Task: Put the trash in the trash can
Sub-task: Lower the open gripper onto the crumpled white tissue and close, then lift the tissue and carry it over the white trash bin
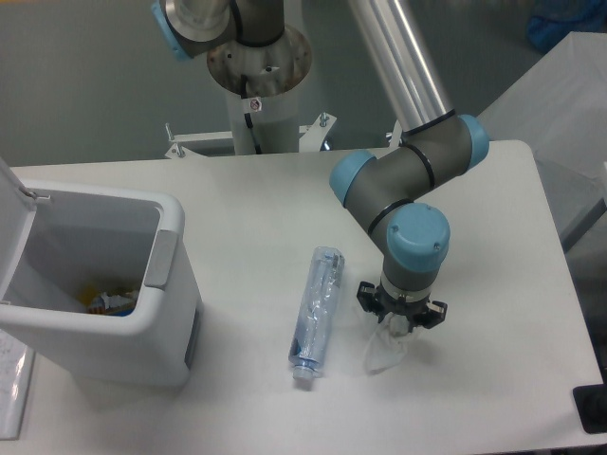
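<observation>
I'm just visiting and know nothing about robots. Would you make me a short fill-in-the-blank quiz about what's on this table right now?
1. The trash can stands with its lid ____.
2. The crushed bottle lies on the table between the trash can and the ____.
3. The gripper is directly above the crumpled ____.
4. The number of robot arms working at the table is ____.

Missing words: open; wrapper; wrapper; one
</observation>
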You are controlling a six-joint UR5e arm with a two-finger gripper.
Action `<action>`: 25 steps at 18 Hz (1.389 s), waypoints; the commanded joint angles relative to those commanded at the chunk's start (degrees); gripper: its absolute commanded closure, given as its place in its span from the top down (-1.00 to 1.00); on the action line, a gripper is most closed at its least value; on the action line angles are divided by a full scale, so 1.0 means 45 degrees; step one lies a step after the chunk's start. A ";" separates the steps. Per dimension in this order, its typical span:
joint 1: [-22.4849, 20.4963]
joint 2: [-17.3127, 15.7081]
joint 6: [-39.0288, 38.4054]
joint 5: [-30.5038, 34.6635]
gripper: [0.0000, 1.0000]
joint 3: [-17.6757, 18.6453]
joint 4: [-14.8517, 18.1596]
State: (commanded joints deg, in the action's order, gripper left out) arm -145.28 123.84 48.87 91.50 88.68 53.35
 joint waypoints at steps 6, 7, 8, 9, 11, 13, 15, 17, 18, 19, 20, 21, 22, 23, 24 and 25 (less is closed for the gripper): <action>0.0039 -0.0117 -0.0039 -0.0097 -1.00 -0.0545 -0.0039; 0.0058 -0.0137 -0.0039 -0.0233 -1.00 -0.0644 -0.0058; 0.0059 -0.0195 -0.0097 -0.0389 -1.00 -0.0703 -0.0059; 0.0059 -0.0311 -0.0291 -0.0565 -1.00 -0.0723 -0.0059; 0.0020 -0.0740 -0.0973 -0.1227 -1.00 -0.0820 -0.0059; -0.0077 -0.1053 -0.1424 -0.2377 -1.00 -0.0996 -0.0059; -0.0156 -0.1385 -0.1833 -0.3666 -1.00 -0.1152 -0.0039; -0.0176 -0.1892 -0.2516 -0.4702 -1.00 -0.1153 -0.0039; -0.0137 -0.2127 -0.2790 -0.5133 -1.00 -0.1153 -0.0039; -0.0098 -0.2400 -0.3044 -0.5466 -1.00 -0.1133 -0.0039; -0.0020 -0.2731 -0.3221 -0.5720 -1.00 -0.1094 -0.0039; 0.0038 -0.2986 -0.3396 -0.6013 -1.00 -0.1055 -0.0020; 0.0155 -0.3240 -0.3592 -0.6403 -1.00 -0.1055 -0.0020; 0.0311 -0.3494 -0.3806 -0.6851 -1.00 -0.1074 -0.0020; 0.0351 -0.3631 -0.4040 -0.7262 -1.00 -0.1074 -0.0039; 0.0410 -0.3749 -0.4275 -0.7556 -1.00 -0.1074 -0.0039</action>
State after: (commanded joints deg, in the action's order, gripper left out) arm -143.44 106.97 29.63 57.49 83.85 53.17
